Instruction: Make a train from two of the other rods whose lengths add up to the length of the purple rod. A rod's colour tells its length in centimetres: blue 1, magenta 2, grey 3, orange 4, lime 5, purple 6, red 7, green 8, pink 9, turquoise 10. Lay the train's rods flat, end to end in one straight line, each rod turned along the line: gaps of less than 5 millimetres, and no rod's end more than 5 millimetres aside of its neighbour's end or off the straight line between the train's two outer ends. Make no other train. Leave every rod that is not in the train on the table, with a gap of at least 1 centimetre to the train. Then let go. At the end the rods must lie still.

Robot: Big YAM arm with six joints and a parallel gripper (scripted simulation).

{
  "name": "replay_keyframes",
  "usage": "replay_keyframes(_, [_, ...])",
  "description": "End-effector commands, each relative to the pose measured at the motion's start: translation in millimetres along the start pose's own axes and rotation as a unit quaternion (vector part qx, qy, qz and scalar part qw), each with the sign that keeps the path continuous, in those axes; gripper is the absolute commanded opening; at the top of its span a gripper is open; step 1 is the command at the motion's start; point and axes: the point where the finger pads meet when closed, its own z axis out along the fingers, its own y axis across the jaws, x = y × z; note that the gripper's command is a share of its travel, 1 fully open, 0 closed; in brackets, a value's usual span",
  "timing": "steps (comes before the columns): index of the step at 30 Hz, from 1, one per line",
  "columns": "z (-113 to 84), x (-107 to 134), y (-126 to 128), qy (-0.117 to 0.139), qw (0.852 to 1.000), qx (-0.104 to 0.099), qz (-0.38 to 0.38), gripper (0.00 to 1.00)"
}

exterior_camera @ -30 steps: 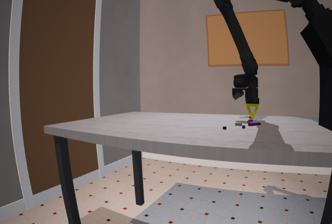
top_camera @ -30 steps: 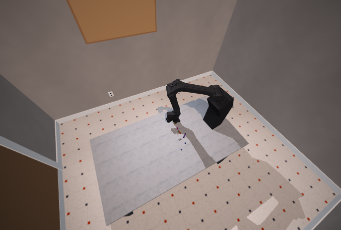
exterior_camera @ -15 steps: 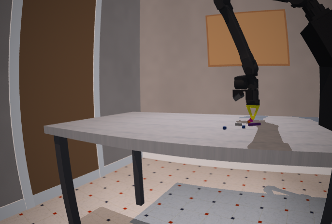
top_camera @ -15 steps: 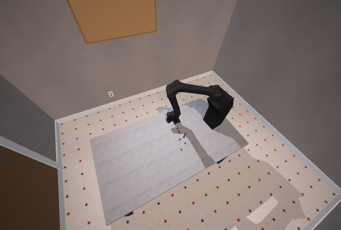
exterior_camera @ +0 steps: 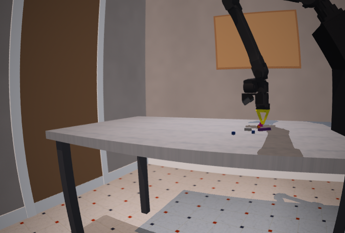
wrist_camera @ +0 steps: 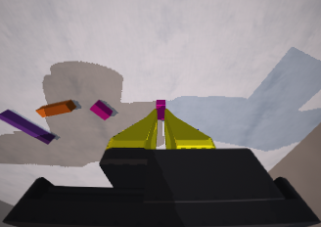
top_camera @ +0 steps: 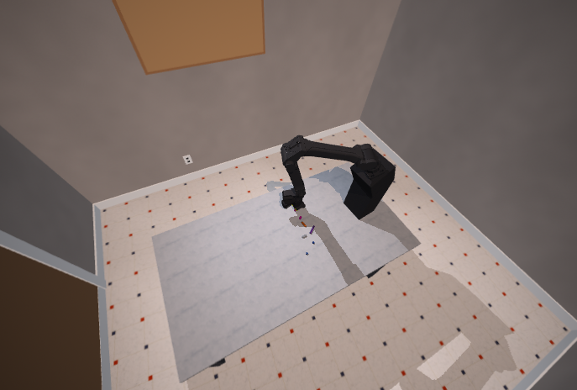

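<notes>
Wrist view: my gripper pinches a magenta rod flat at its tips; a second magenta rod, orange rod and purple rod lie left.

I'm seeing 1 magenta rod sitting pinched at my fingertips. Left of the tool, a second magenta rod, the orange rod and the purple rod are lying flat.

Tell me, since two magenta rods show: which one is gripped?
The short magenta rod pinched between the yellow fingertips of the gripper; the other magenta rod lies beside the orange rod.
</notes>
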Motion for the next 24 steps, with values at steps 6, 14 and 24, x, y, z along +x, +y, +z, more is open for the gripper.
replay_keyframes(6, [4.1,1.1,3.2,-0.002,1.0,0.0,0.002,0.04])
replay_keyframes(14, [4.1,1.1,3.2,-0.002,1.0,0.0,0.002,0.04])
replay_keyframes(24, [4.1,1.1,3.2,-0.002,1.0,0.0,0.002,0.16])
